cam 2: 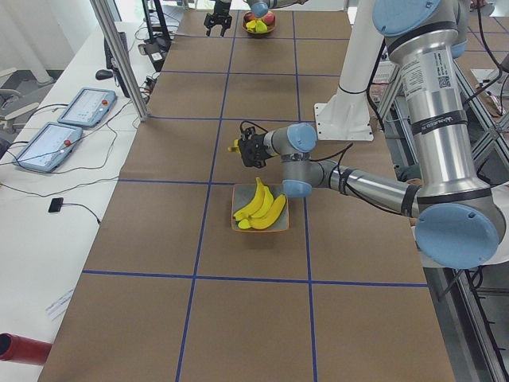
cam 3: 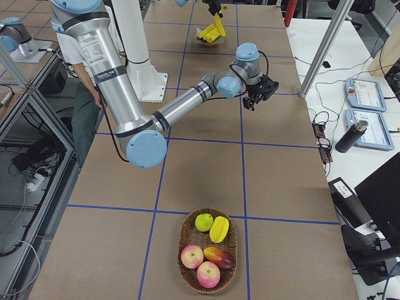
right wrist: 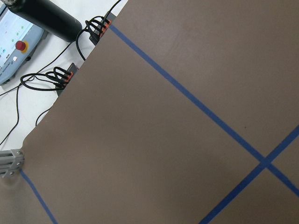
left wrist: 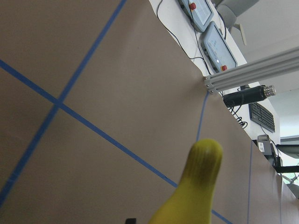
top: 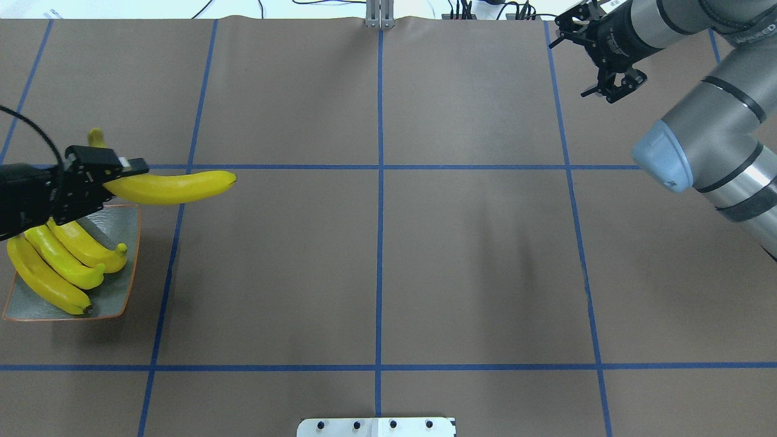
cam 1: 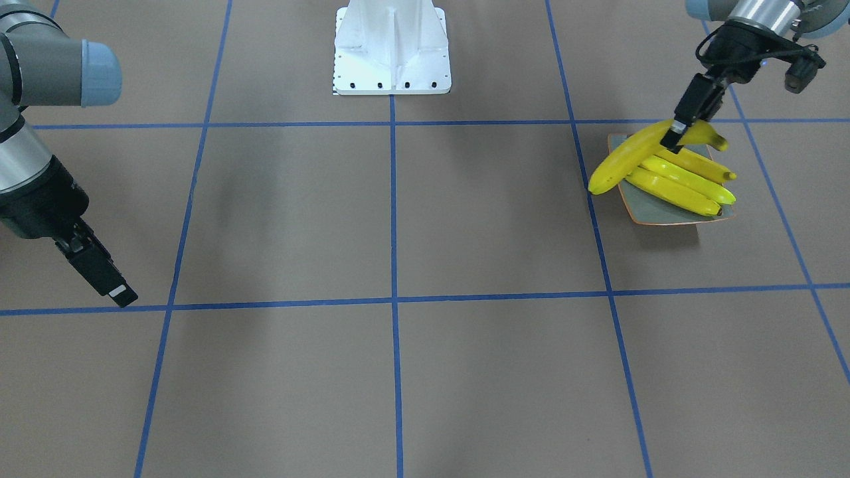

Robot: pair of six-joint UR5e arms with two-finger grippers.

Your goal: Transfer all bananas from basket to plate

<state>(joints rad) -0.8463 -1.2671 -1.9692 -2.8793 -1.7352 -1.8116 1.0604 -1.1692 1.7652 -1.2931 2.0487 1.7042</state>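
Note:
Three yellow bananas (top: pixel 57 264) lie side by side on the grey-blue plate (top: pixel 118 297) at the table's left end. My left gripper (top: pixel 124 167) is shut around the middle of another banana (top: pixel 173 187). It holds that banana level, well above the plate, with one end pointing toward the table's middle. From the front, the held banana (cam 1: pixel 624 162) crosses over the ones on the plate (cam 1: pixel 657 214), under the left gripper (cam 1: pixel 672 137). The left wrist view shows only its tip (left wrist: pixel 202 186). My right gripper (top: pixel 601 94) hangs open and empty over the far right of the table. The basket (cam 3: pixel 187 278) sits at the right end.
The basket holds several fruits, among them a green apple (cam 3: pixel 204 222) and red ones. The robot's white base (cam 1: pixel 392 50) stands at the near middle edge. Tablets, cables and a dark bottle (cam 3: pixel 349 136) lie on the side bench beyond the table. A metal post (cam 3: pixel 325 44) rises there.

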